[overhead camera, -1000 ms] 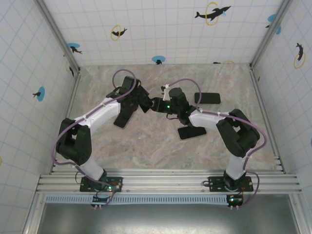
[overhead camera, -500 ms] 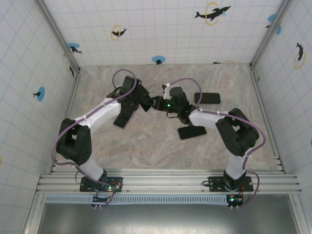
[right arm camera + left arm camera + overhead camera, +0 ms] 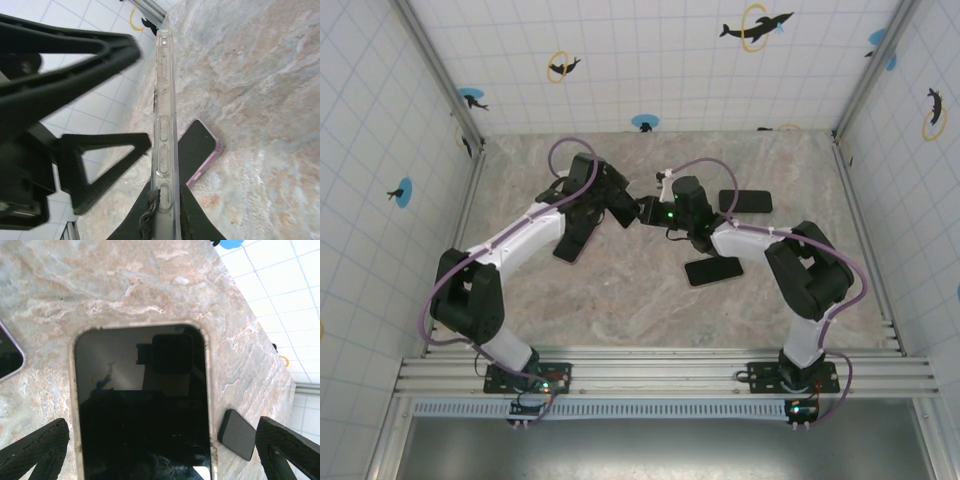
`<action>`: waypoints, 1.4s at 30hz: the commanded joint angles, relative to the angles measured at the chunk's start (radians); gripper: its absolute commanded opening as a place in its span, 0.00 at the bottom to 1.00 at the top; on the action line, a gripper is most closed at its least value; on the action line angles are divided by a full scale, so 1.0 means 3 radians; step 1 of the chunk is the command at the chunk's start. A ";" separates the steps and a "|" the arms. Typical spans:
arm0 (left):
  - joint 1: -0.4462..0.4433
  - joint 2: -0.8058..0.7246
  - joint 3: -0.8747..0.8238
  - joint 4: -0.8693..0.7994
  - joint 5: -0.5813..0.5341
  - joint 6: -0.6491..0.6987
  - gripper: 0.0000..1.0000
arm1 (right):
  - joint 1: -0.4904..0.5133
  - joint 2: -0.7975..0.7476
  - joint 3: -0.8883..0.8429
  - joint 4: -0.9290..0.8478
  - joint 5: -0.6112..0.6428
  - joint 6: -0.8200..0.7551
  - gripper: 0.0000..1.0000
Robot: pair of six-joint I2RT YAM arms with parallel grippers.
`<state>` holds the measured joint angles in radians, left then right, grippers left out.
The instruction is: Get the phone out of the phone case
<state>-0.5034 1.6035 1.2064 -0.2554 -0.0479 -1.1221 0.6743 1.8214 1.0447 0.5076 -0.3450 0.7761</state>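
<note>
Left gripper [image 3: 161, 426] now wider, astride phone case [image 3: 142, 390]; right gripper [image 3: 166, 201] tight on its edge.

The right claw [image 3: 165, 200] pinches a clear case [image 3: 165, 125] edge-on. The left claw [image 3: 141, 95] gapes beside it. A pink-edged phone [image 3: 197, 150] lies on the marble tabletop [image 3: 250, 100].

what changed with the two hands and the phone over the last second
The right hand closed on the edge of the clear-cased black phone. The left hand spread open, so it now stands clear of the phone's sides, and the left arm's elbow swung slightly left. The dark phone at the far right and the dark phone beside the right arm stayed put on the marble table.
</note>
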 commanded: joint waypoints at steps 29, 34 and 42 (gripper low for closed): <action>0.0031 -0.0682 -0.0072 -0.0916 0.1885 0.6087 0.89 | -0.0204 -0.1188 0.0146 -0.2891 -0.0208 -0.4732 0.13; -0.0051 -0.0587 -0.0071 -0.1117 0.2240 0.6240 0.80 | -0.0099 -0.1377 0.0058 -0.2910 -0.0159 -0.4913 0.13; -0.0256 -0.0603 -0.0258 -0.0994 0.2389 0.6420 0.75 | -0.0077 -0.1520 -0.0034 -0.2759 -0.0302 -0.4872 0.13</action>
<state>-0.5697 1.4269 1.1458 -0.5457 0.6003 0.7361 0.6487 1.4124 1.0435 -0.3786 -0.3920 -0.6727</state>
